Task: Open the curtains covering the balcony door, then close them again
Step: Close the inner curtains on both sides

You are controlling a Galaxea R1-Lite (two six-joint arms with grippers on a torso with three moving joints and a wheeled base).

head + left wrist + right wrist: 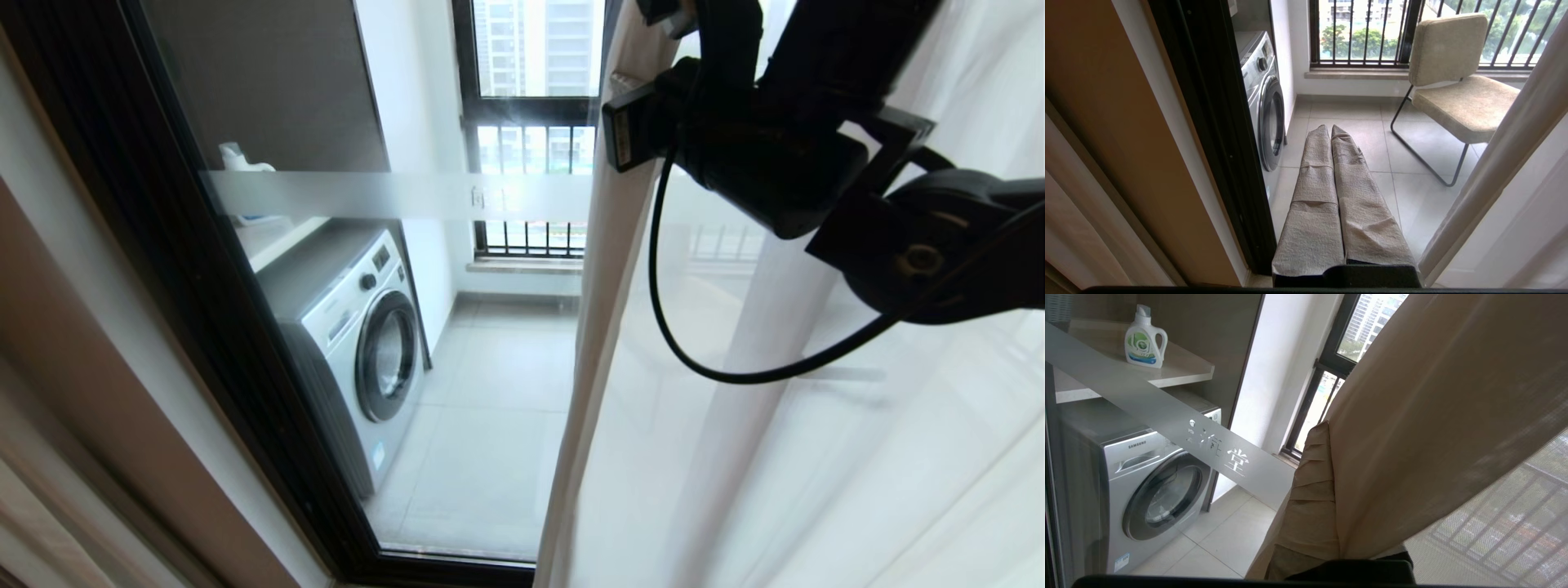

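My right gripper [1327,490] fingers clamped on sheer curtain [816,457] edge, raised before balcony door [392,196]; left gripper [1331,134] fingers together, empty.

Balcony floor [1412,192]: pale tiles. Washing machine [1263,102] stands on it, beyond left gripper [1329,128], off to one side. Chair [1457,85] on floor at other side. Shelf [1167,373] above machine carries detergent bottle [1145,339].
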